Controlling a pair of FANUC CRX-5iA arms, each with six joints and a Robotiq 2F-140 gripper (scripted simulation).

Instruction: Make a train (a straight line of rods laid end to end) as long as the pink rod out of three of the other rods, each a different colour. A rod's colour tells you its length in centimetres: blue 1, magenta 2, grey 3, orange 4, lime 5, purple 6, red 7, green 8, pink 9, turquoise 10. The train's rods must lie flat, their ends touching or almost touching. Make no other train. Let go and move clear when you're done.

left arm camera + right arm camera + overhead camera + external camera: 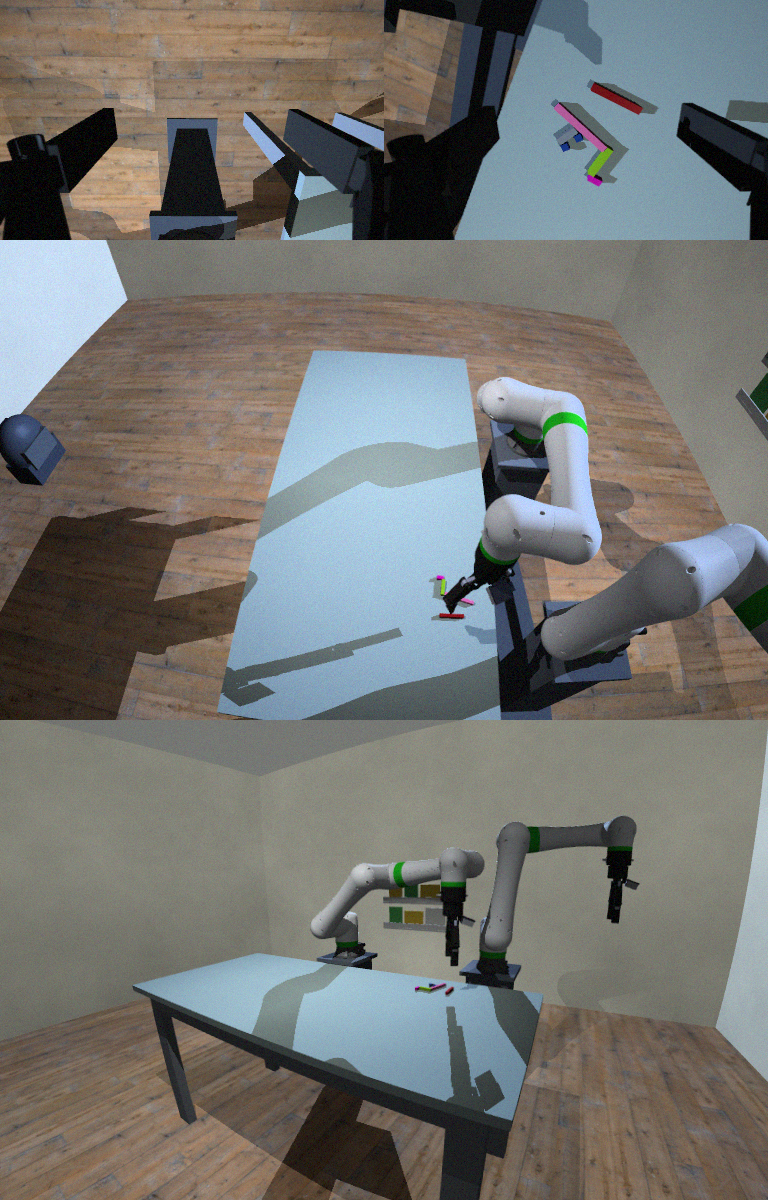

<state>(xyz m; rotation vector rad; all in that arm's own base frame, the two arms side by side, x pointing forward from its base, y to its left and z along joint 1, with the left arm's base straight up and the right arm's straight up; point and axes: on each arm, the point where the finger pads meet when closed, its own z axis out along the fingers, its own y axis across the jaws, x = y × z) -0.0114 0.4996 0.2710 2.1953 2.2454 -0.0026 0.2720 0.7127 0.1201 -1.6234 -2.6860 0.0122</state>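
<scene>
In my right wrist view, the long pink rod (467, 601) (438, 986) (580, 126) lies flat, one end meeting or nearly meeting the lime rod (443, 586) (425, 989) (600, 162) at a corner. At the lime rod's far end I see the short magenta rod (440, 577) (417, 988) (594, 180), set crosswise, touching or nearly so. Beside the pink rod I find the grey rod (565, 133), with two tiny blue rods (578, 137) (565, 147) along its side. The dark red rod (451, 615) (449, 990) (616, 98) lies flat and apart, on the pink rod's other side.
</scene>
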